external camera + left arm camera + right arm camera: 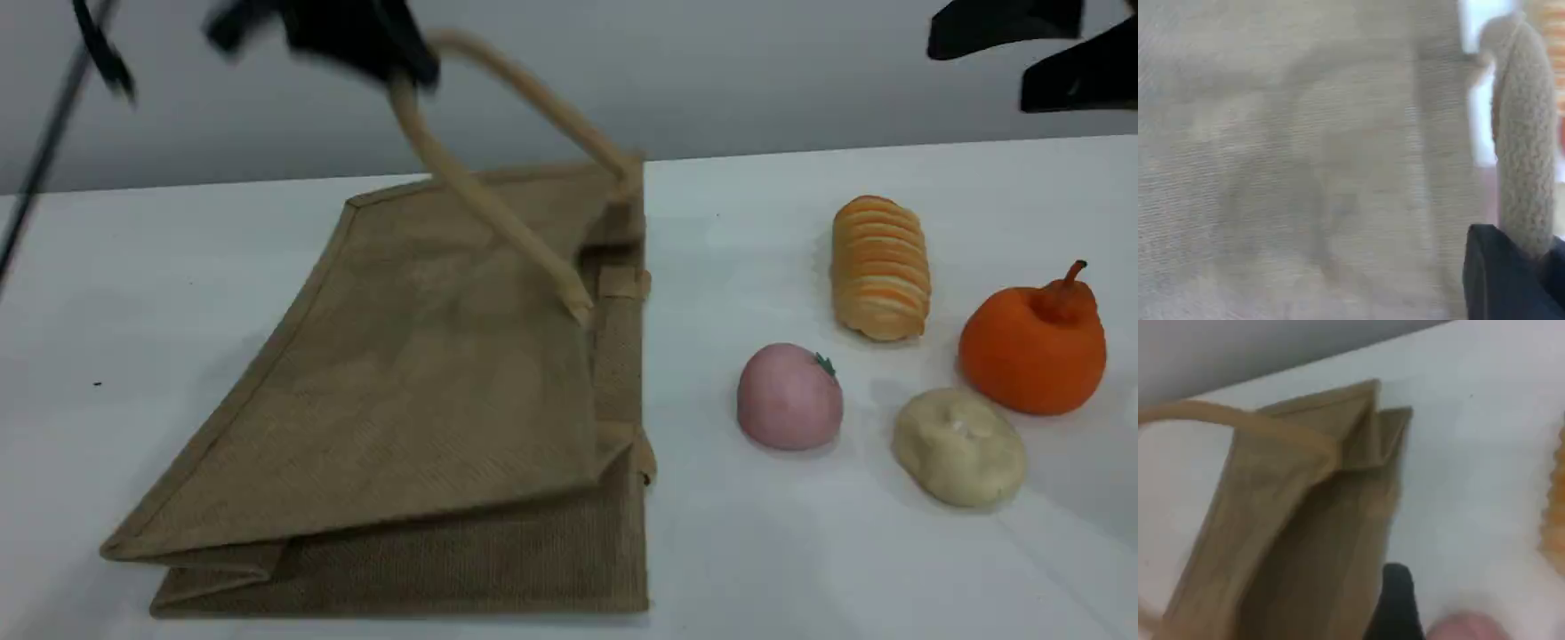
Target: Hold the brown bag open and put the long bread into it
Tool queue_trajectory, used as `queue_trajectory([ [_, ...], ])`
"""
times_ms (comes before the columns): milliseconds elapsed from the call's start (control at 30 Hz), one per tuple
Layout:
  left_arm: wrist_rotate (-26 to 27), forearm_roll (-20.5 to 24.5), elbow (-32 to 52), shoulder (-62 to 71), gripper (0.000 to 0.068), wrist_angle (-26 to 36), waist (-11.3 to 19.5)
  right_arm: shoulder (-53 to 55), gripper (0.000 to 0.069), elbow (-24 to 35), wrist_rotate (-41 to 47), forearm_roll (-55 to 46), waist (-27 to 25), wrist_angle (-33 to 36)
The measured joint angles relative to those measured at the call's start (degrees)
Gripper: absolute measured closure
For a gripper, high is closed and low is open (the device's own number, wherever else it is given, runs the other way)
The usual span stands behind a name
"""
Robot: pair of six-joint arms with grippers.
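Bag lies on worktop, mouth twd food. My left end effector is clamped on its upper handle, lifting top side. Right end effector hangs spread wide, nothing held. Bread sits right of bag, behind pink ball.

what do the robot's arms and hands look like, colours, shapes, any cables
Both are black. The left hand is a blurred, matte black block at the scene view's top edge, with a thin dark cable slanting down beside it. The right hand shows as angular black shapes at the top right corner. The wrist views show rounded, plain black fingertips. No markings visible.
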Motion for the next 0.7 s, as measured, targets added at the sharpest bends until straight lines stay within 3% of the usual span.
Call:
queue_trajectory([
  [200,0.0,0.1,-0.3,-9.2,0.0594,5.7,0.0,9.5,0.0181,-7.0,-9.2,3.1,0.0,-3.4],
  [433,1.2,0.3,-0.3,-13.5,0.0594,13.0,0.0,19.9,0.0181,-16.0,-10.1,3.1,0.0,-9.7],
  [700,0.9,4.5,-0.5,-14.6,0.0594,13.2,0.1,29.2,0.0181,-23.9,-12.6,3.1,0.0,-13.2],
])
